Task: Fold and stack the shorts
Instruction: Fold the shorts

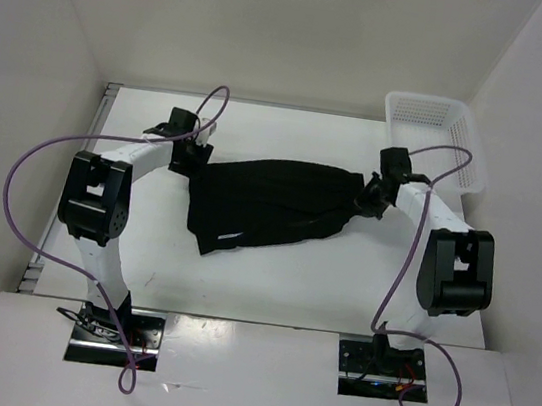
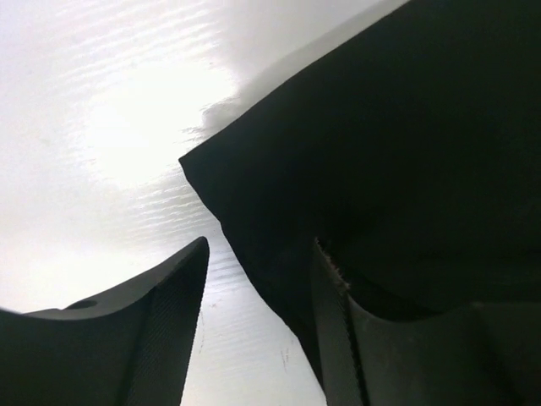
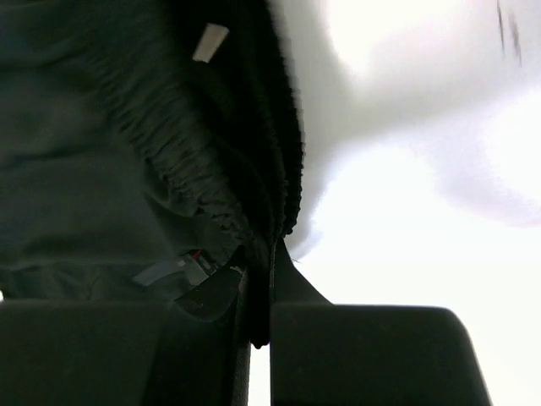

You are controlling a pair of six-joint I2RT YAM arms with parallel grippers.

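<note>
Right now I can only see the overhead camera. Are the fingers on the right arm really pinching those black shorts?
Observer: Yes, the right wrist view shows the right fingers closed on the gathered waistband of the shorts.
Operator: And the left ones?
Observer: The left fingers stand apart, with bare table between them.
Operator: Touching the cloth at all?
Observer: The cloth's edge runs along one finger, but nothing is pinched.

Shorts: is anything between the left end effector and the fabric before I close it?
Nothing visible is in the way. The left end effector is open, and an edge of the shorts lies between its fingers, above the table.
</note>
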